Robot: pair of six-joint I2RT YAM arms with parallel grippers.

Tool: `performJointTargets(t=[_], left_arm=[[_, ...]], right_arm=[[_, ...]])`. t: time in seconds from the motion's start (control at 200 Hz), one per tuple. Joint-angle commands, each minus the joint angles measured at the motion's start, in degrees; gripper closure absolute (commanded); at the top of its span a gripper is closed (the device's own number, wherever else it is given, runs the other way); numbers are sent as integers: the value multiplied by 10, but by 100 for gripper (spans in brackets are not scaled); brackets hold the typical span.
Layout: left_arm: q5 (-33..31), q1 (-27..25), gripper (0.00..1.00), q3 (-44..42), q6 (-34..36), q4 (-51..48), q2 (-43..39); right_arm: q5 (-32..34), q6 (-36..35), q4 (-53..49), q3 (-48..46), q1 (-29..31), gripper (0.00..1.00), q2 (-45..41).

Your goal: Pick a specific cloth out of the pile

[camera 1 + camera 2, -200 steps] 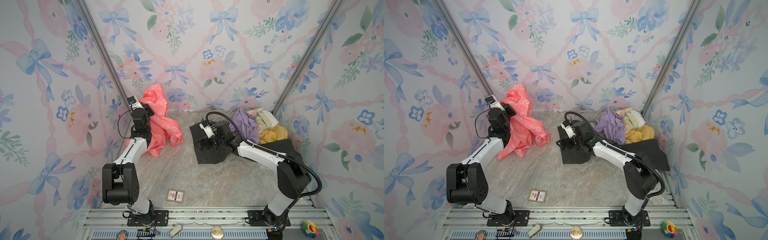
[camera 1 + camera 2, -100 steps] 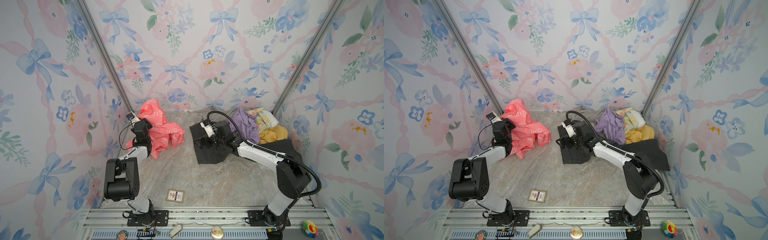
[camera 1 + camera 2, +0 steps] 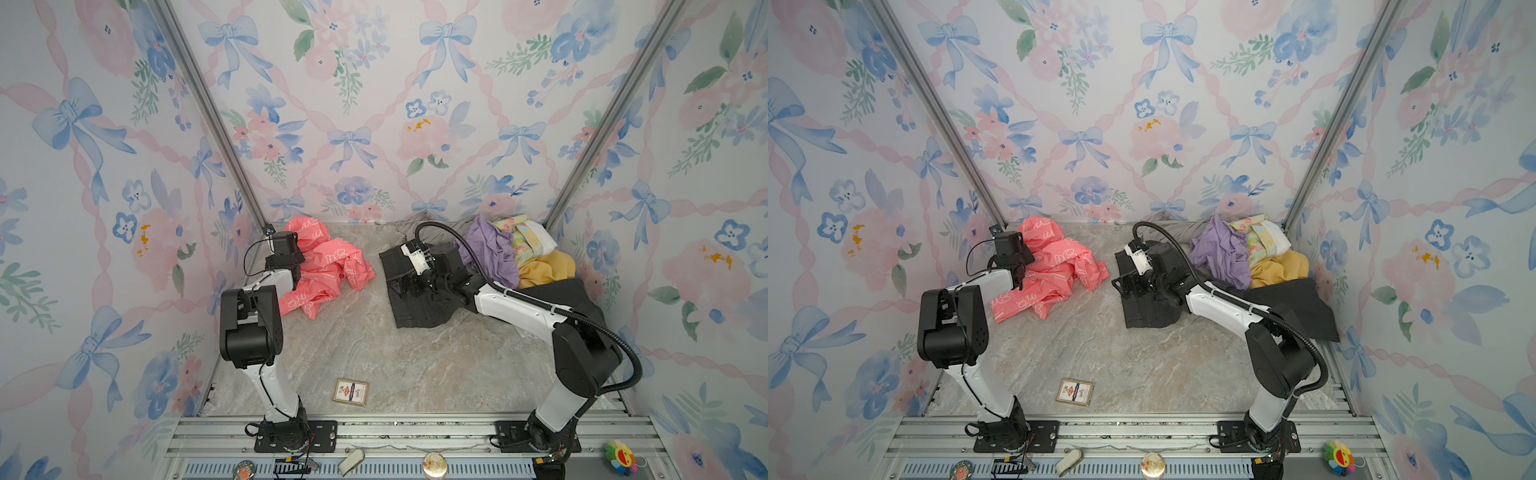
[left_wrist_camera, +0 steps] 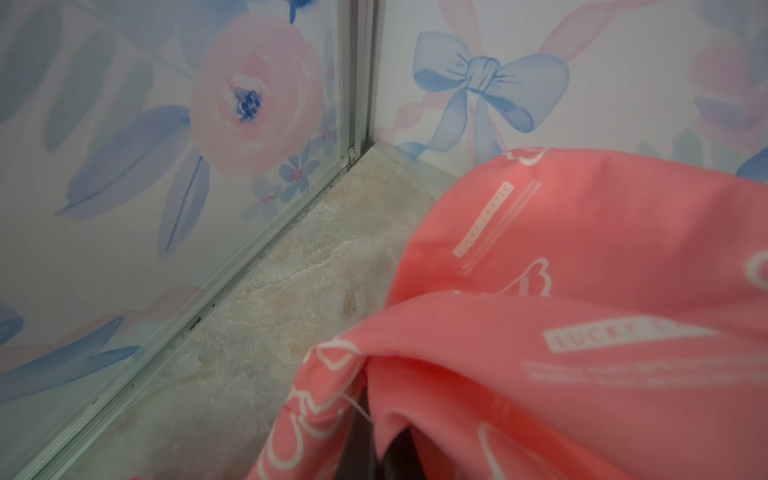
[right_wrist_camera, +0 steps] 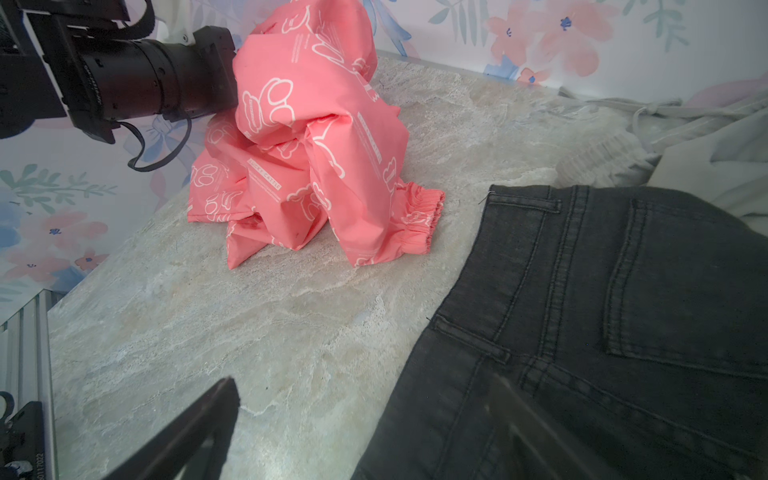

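Observation:
The coral-pink cloth (image 3: 332, 270) (image 3: 1059, 272) with white outline shapes lies crumpled on the marble floor at the back left, apart from the pile (image 3: 519, 257). My left gripper (image 3: 296, 276) (image 4: 376, 419) is shut on a fold of the cloth (image 4: 582, 291), its fingers mostly buried in fabric. In the right wrist view the cloth (image 5: 311, 145) hangs bunched from the left arm. My right gripper (image 3: 400, 286) (image 5: 361, 380) stands open just above the waistband edge of the black jeans (image 3: 419, 303) (image 5: 602, 311), holding nothing.
Lilac (image 3: 490, 249), mustard-yellow (image 3: 546, 268) and pastel floral (image 3: 523, 241) garments are heaped in the back right corner. A small card (image 3: 351, 391) lies near the front. The left wall and corner post (image 4: 353, 124) stand close to the left gripper.
The left arm has come down, bringing the raised coral cloth onto the floor in a low heap. The right arm has stayed still.

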Motion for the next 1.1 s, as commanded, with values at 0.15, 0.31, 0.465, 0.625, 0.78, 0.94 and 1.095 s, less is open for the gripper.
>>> performJointTargets(t=[0.15, 0.31, 0.465, 0.625, 0.78, 0.94, 1.095], left_arm=[[13, 25, 100, 50, 46, -131, 37], [32, 26, 80, 79, 17, -137, 5], [65, 15, 29, 118, -6, -137, -53], [77, -8, 2, 109, -18, -137, -126], [82, -72, 4, 63, 8, -128, -205], [26, -182, 2, 4, 129, -118, -258], [-17, -231, 2, -45, 174, -121, -293]], right_arm=[[-8, 8, 13, -10, 2, 3, 3], [-4, 5, 12, -16, 2, 3, -9], [-2, 5, 7, -15, 2, 3, -16], [0, 8, 15, -19, 3, 3, -28], [18, 19, 35, -31, 1, 3, -39], [39, 54, 41, -46, -25, 3, -86], [91, 107, 28, -78, -68, 3, -148]])
